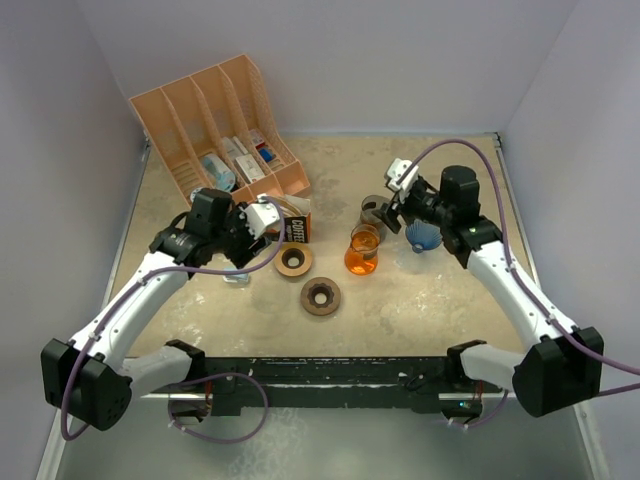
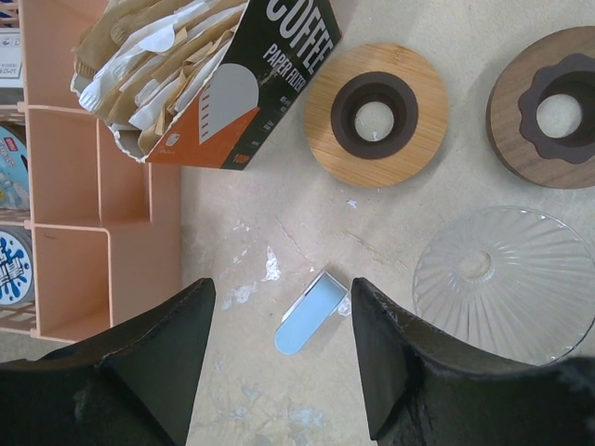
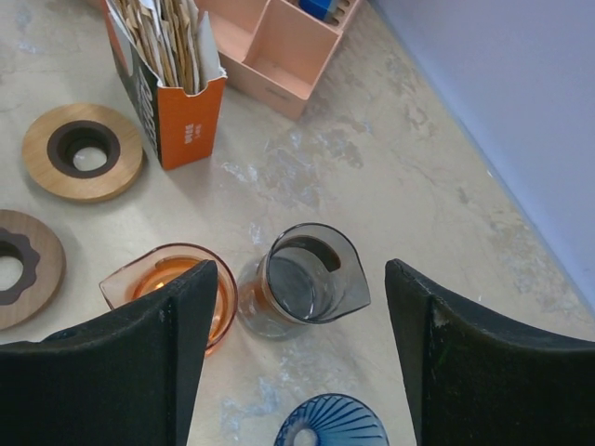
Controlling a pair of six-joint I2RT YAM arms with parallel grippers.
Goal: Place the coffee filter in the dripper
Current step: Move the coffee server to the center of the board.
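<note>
Left end effector hangs with its fingers apart and nothing between them, over bare desk just short of the filter box. The box stands upright with its open mouth facing up, so the paper filters fan out where a fingertip could pinch one; none has been taken yet. A small pale-blue scoop lies directly under the gap. The clear dripper sits close by on that side, probably the target. Right end effector is likewise spread and empty, poised above the grey carafe beside the orange carafe, with a blue dripper nearer the wrist.
</note>
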